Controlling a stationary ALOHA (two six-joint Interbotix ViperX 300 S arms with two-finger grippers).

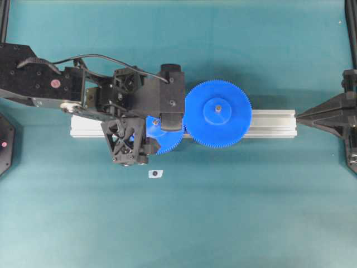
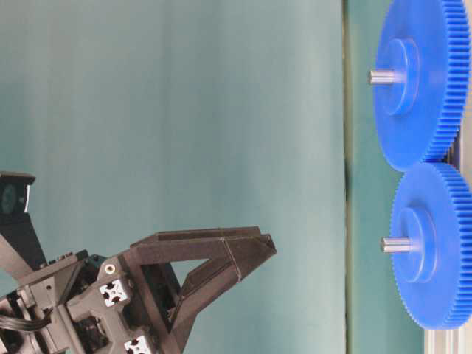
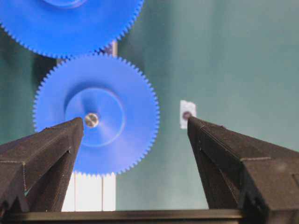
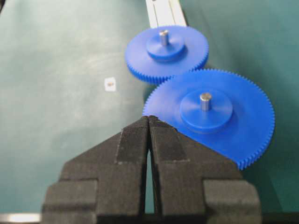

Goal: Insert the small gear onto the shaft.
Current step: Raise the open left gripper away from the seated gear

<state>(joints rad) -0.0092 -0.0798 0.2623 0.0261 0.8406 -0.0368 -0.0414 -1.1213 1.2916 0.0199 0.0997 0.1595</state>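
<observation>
The small gear (image 3: 96,114) lies flat on the rail, seated on the shaft (image 3: 91,120), whose grey tip pokes out of its hub. Its teeth mesh with the wider blue gear (image 1: 217,113). From the right wrist view the small gear (image 4: 166,51) is the far one, with the shaft (image 4: 163,36) standing upright in it. My left gripper (image 3: 135,121) hangs above it, open, with nothing between its fingers. In the overhead view my left gripper (image 1: 149,124) hides most of the small gear (image 1: 169,140). My right gripper (image 4: 148,117) is shut and empty, short of the wider gear.
A silver aluminium rail (image 1: 273,123) carries both gears across the teal table. A small white tag with a dark dot (image 1: 155,173) lies in front of the rail. My right gripper (image 1: 301,116) sits at the rail's right end.
</observation>
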